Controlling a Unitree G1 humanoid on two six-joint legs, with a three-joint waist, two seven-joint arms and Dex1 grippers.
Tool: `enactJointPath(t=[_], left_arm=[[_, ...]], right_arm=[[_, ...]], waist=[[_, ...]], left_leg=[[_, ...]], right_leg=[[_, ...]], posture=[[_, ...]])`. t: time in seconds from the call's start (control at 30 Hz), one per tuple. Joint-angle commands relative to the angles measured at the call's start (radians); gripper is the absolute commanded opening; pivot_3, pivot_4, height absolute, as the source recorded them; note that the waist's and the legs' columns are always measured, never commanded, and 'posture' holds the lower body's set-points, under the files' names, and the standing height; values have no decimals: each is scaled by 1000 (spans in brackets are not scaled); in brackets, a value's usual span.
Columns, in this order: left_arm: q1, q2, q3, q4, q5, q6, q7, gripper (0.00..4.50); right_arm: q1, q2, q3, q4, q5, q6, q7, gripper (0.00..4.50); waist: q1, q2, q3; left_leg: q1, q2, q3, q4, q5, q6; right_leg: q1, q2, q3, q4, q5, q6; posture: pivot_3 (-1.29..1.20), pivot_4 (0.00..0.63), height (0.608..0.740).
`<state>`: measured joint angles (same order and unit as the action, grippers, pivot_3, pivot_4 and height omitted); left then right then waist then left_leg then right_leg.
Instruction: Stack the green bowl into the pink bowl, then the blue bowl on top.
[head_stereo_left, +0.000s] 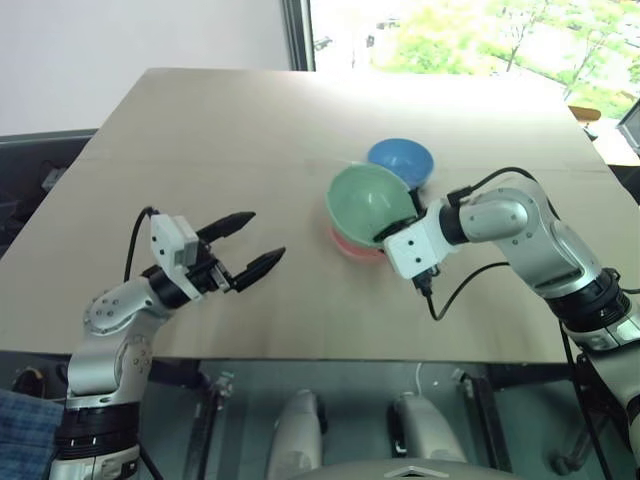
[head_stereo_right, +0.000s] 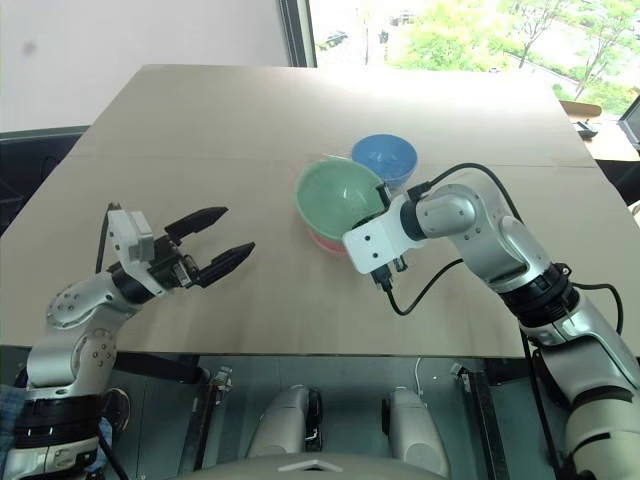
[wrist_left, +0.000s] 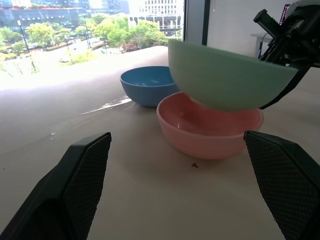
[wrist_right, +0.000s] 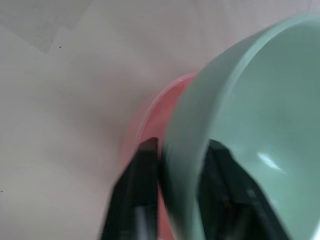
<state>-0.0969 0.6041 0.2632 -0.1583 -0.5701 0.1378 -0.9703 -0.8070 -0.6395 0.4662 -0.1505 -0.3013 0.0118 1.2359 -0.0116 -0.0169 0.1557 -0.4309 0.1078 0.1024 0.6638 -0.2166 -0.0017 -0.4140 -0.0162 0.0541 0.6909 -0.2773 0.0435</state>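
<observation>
While you look from the head views, you see this:
Green bowl (head_stereo_left: 368, 203): tilted over the pink bowl (head_stereo_left: 352, 246), its rim between the right gripper (wrist_right: 179, 165) fingers.
Blue bowl (head_stereo_left: 401, 161): at 1 o'clock of the green bowl, just beside.
Left gripper (head_stereo_left: 255, 245): at 9 o'clock of the bowls, well apart, jaws wide apart, empty.
Left wrist view: you see the green bowl leaning in the pink one.
Right wrist view: jaws astride the green rim; clamped or loosened, you cannot tell.
</observation>
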Motion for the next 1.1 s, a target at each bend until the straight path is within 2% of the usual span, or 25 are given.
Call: enactJointPath(t=[0.03, 0.13, 0.33, 0.47, 0.63, 0.83, 1.1], left_arm=[[-18, 4, -4, -18, 6, -23, -7, 4500], [-24, 4, -8, -12, 7, -22, -13, 4500], [-31, 8, -8, -4, 4, -13, -22, 4500], [-33, 1, -8, -4, -2, -8, -19, 4500], [-35, -12, -14, -9, -2, -4, -8, 4500], [-54, -45, -2, -15, -21, 14, 43, 4500], [-75, -92, 5, -41, -46, 14, 108, 4500]], right_arm=[[-25, 3, -19, -20, -3, 17, -8, 2811], [-28, 10, -38, -9, -14, 30, -44, 3725], [-76, -39, -85, 50, 18, 47, -21, 3725], [-167, -103, -118, 169, 64, 11, 34, 3725], [-252, -127, -117, 322, 81, -55, 70, 3725], [-321, -71, -75, 568, 3, -199, -25, 3725], [-432, 52, 5, 956, -143, -373, -225, 3725]], waist=[[0, 0, 0], [0, 0, 0], [-1, 0, 0], [0, 0, 1], [-4, 0, 1], [-4, 0, 1], [-6, 0, 1]], left_leg=[[0, 0, 0, 0, 0, 0], [0, 0, 0, 0, 0, 0], [0, 0, 0, 0, 0, 0], [0, 0, 1, 0, 0, 0], [1, 0, 1, -3, 0, 0], [0, 0, 2, -4, 0, 0], [0, 0, 3, -6, 0, 0]], right_leg=[[0, 0, 0, 0, 0, 0], [0, 0, 0, 0, 0, 0], [0, 0, 0, 0, 0, 0], [0, 0, 0, 0, 0, -1], [-1, 0, 1, -1, -1, -2], [-3, 0, 2, -1, -1, -2], [-4, 0, 2, -1, -1, -1]], posture=[[0, 150, 740], [0, 150, 740], [0, 150, 740], [0, 150, 740], [0, 150, 740], [0, 150, 740], [0, 150, 740]])
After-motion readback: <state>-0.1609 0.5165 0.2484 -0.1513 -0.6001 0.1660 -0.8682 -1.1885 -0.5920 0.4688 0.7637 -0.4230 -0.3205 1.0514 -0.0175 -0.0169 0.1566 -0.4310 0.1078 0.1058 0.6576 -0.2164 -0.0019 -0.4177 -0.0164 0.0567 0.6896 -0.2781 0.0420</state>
